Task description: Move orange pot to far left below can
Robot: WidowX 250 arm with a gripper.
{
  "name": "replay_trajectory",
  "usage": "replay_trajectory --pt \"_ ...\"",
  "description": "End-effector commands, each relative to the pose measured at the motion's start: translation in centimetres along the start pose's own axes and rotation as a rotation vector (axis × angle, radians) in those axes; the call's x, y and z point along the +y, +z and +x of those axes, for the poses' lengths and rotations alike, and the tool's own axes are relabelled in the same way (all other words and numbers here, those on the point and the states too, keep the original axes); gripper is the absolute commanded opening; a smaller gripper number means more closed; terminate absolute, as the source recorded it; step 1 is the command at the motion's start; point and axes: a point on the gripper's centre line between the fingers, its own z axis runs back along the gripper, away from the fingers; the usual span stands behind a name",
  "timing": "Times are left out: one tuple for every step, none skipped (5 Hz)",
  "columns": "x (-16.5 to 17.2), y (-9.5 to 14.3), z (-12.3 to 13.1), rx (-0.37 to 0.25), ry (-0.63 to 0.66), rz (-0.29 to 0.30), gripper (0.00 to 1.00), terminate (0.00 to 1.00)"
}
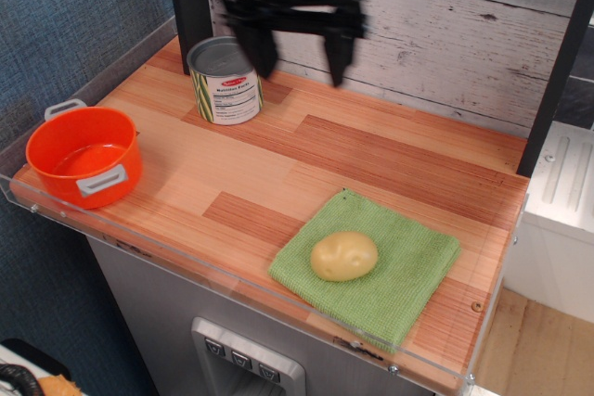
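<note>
The orange pot with grey side handles stands at the far left front corner of the wooden table. Behind it and to the right stands the can, silver top, white label with green and yellow stripes. My black gripper hangs open above the back of the table, just right of the can, with nothing between its fingers. It is well away from the pot.
A green cloth lies at the front right with a yellow potato on it. A clear plastic rim runs along the table's front and left edges. A white plank wall stands behind, and a black post behind the can.
</note>
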Motion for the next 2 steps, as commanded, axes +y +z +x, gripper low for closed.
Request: replay_trajectory --pt "-2.09 1.21 -0.62 -0.008 -0.072 -0.027 1.00 0.00" --pt "-2.09 1.21 -0.62 -0.008 -0.072 -0.027 1.00 1.00"
